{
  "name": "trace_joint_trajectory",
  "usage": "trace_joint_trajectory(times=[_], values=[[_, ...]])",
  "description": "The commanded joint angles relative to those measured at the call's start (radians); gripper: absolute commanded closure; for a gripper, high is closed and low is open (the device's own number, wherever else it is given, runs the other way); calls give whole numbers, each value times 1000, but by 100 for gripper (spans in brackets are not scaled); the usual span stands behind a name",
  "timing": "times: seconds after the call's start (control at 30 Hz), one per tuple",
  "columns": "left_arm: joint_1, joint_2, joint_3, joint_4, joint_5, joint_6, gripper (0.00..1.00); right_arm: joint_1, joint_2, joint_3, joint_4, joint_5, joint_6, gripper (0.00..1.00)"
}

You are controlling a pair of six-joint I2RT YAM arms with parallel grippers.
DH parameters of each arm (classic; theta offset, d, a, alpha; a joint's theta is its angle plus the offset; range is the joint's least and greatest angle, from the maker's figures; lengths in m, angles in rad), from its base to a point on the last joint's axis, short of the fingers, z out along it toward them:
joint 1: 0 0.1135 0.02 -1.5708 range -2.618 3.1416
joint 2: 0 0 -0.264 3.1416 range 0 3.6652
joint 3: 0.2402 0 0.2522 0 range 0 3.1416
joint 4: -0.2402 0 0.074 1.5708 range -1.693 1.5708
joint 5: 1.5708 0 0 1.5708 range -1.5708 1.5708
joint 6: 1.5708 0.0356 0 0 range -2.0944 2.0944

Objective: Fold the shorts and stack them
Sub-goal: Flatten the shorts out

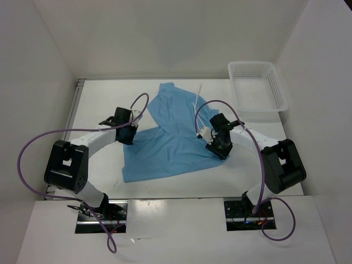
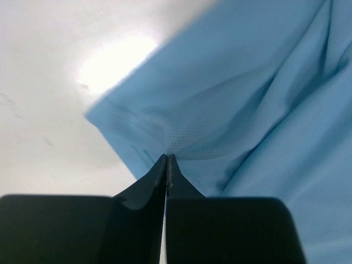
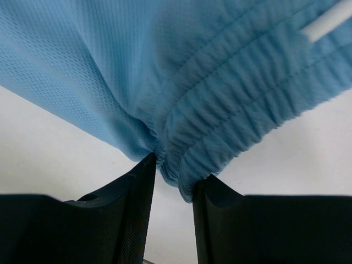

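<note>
The light sky-blue shorts (image 1: 170,132) lie spread across the middle of the white table, with one part reaching toward the back and a thin white drawstring (image 1: 198,96) at the right. My left gripper (image 1: 127,133) sits at the left edge of the shorts. In the left wrist view it (image 2: 166,158) is shut, and the hem of the shorts (image 2: 242,99) puckers at the tips. My right gripper (image 1: 217,146) is at the right edge. In the right wrist view it (image 3: 177,168) pinches a thick bunch of the gathered waistband (image 3: 236,110), and the drawstring (image 3: 325,25) shows at the upper right.
A white plastic mesh basket (image 1: 258,109) stands at the back right corner of the table. White walls enclose the table on the left, back and right. Purple cables loop over both arms.
</note>
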Motion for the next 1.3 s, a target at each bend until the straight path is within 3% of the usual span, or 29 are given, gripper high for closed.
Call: trace_joint_trajectory(times=[0.0, 0.2, 0.5, 0.6, 0.7, 0.77, 0.87, 0.97, 1.17, 1.27], values=[[34, -43, 119, -6, -34, 3, 100, -5, -19, -52, 35, 17, -18, 63], [89, 19, 176, 88, -80, 3, 100, -5, -8, -70, 74, 26, -37, 70], [132, 184, 291, 210, -145, 3, 100, -5, -8, 12, 65, -9, 7, 70], [132, 218, 304, 210, -154, 3, 98, -5, -8, 60, 56, -21, 29, 62], [132, 232, 293, 210, -154, 3, 86, -14, -8, 100, 32, -54, 50, 46], [123, 232, 264, 210, -154, 3, 49, -31, -8, 149, 0, -95, 60, 36], [123, 179, 244, 201, -189, 3, 25, -124, -8, 258, -45, -178, 99, 27], [111, 71, 244, 91, -208, 3, 25, -245, 4, 312, -67, -239, 162, 23], [-17, -237, 25, -267, -99, 3, 24, -260, 58, 194, -57, -251, 140, 19], [-115, -338, -69, -358, -42, 3, 23, -260, 86, 166, -93, -304, 94, 5]])
